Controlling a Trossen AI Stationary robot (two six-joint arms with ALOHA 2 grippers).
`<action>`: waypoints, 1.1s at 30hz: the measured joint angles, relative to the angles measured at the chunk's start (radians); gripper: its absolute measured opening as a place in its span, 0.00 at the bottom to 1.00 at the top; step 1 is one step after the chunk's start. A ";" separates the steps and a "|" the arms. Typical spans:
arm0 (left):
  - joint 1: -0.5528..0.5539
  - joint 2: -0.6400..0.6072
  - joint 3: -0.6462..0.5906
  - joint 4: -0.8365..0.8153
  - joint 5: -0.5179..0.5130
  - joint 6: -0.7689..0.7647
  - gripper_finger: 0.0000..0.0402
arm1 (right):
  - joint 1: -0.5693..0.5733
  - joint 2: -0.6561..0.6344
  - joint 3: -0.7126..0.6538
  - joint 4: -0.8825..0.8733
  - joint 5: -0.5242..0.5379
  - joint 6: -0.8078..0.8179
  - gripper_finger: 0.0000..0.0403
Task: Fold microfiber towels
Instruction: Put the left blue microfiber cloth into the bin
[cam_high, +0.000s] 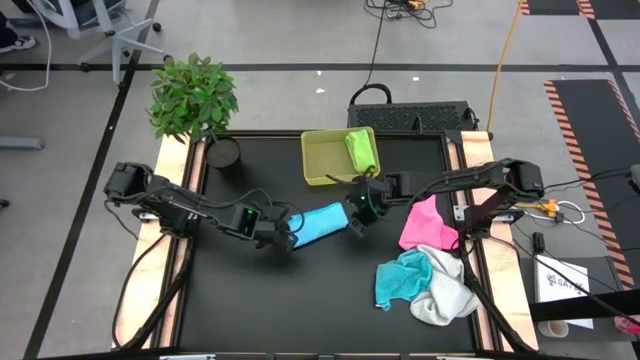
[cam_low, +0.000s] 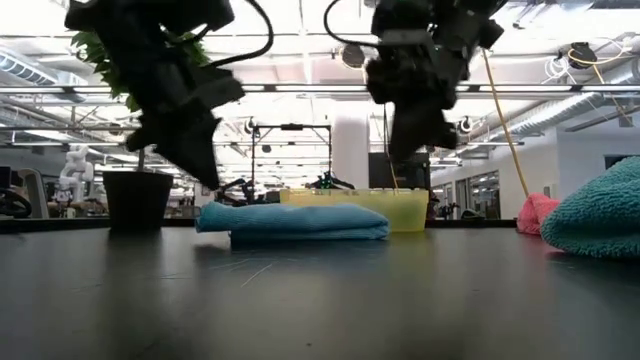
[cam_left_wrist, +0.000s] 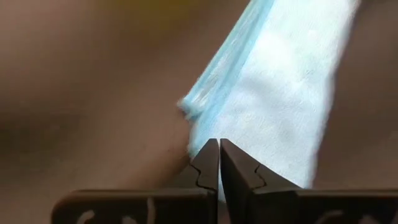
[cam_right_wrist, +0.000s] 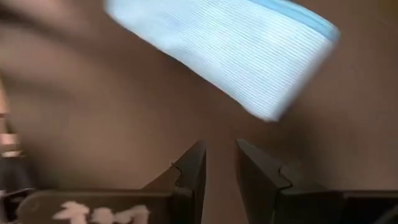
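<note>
The light blue towel (cam_high: 322, 222) lies folded in flat layers on the black table (cam_high: 250, 300), seen from the side in the low view (cam_low: 292, 222). My left gripper (cam_high: 290, 236) hangs just above its left end, fingers together with only a hairline slit and nothing between them (cam_left_wrist: 219, 149). My right gripper (cam_high: 358, 214) hovers above the towel's right end, open and empty (cam_right_wrist: 221, 155). The lime green towel (cam_high: 362, 148) lies in the yellow-green tray (cam_high: 318, 160). The pink towel (cam_high: 424, 222), teal towel (cam_high: 402, 278) and white towel (cam_high: 446, 296) lie crumpled at the right.
A potted plant (cam_high: 195, 100) stands at the table's far left corner. The tray sits at the far middle, just behind the blue towel. The heap of pink, teal and white towels fills the near right. Bare black table lies at the near left and in front of the blue towel.
</note>
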 joint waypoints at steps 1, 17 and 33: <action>0.003 0.008 0.000 0.011 -0.001 0.006 0.05 | 0.000 0.000 0.000 -0.027 0.023 0.003 0.18; 0.013 0.039 0.002 0.019 0.011 0.014 0.08 | -0.026 0.121 0.000 0.182 0.076 0.058 0.43; 0.030 0.040 0.002 0.014 0.007 0.018 0.09 | -0.064 0.204 -0.001 0.191 0.075 0.036 0.55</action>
